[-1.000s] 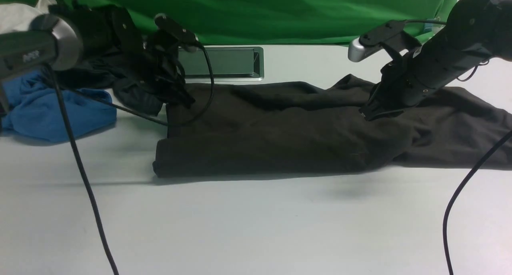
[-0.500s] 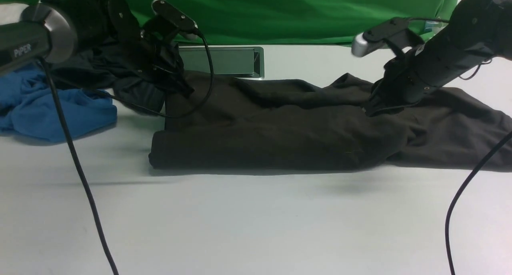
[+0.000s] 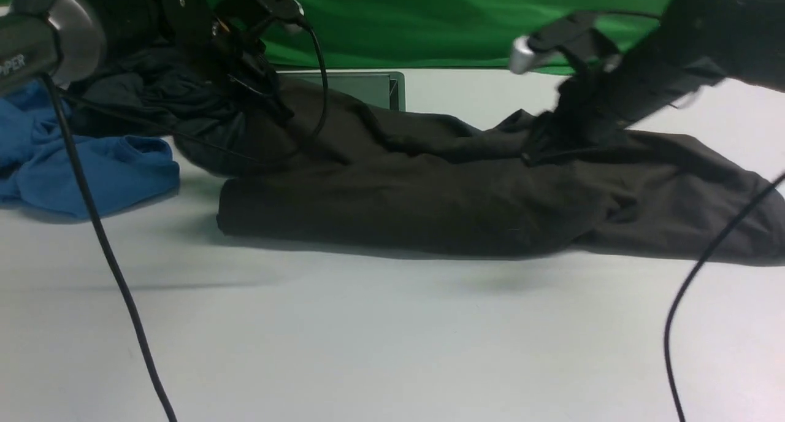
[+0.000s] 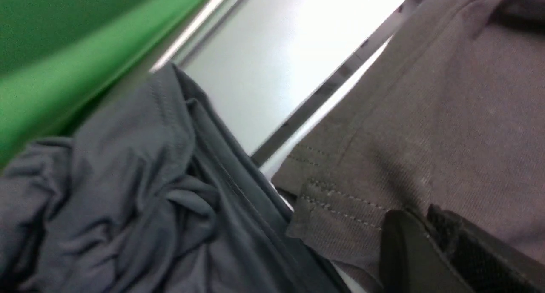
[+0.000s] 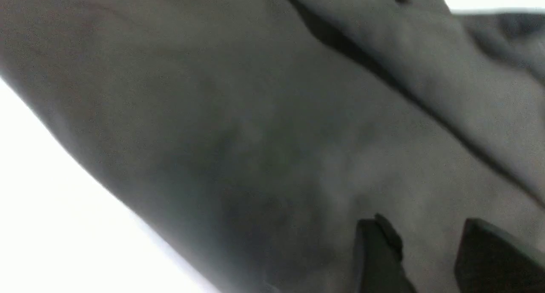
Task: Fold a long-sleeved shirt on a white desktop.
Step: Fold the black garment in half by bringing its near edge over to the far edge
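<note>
Front camera looks forward, low; both wrist cameras hover close over shirt [image 3: 429, 207], seemingly downward.

Black arms [image 3: 674, 60], silver collar [image 3: 86, 38], cables [image 3: 127, 296]

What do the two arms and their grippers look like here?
Both arms are black tubes. The left arm has a silver-grey ring and white lettering, partly cut off; thin black cables trail from both. The right arm carries a silver-tipped camera. Gripper fingers are matte black.
</note>
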{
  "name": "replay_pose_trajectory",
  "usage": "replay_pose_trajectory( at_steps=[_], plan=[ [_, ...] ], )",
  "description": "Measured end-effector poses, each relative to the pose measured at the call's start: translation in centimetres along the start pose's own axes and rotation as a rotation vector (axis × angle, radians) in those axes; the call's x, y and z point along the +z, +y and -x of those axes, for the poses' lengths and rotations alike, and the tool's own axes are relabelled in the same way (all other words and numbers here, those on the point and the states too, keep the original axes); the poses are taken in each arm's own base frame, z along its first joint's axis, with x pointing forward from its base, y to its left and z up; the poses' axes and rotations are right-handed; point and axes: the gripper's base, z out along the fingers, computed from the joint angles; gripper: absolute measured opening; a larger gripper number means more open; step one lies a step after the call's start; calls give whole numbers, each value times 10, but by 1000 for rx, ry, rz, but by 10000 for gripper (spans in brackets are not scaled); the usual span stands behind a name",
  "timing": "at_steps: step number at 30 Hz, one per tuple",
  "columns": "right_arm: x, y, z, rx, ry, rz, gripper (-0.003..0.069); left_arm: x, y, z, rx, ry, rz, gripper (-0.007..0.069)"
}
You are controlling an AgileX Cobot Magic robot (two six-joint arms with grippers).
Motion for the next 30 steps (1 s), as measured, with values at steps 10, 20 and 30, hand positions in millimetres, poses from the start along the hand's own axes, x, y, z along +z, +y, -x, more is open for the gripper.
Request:
replay_pose_trajectory(
  at_steps=[10,20,30],
  plan=[
    [37,12,38,-99,-31,133,274,26,2,-5,9,-27,43,121],
    [76,8,46,-131,-6,179,211,22,6,-10,-98,-2,32,482],
    [121,-7,50,-156,-33,139,120,-18,-24,12,-118,46,-72,52]
  ],
)
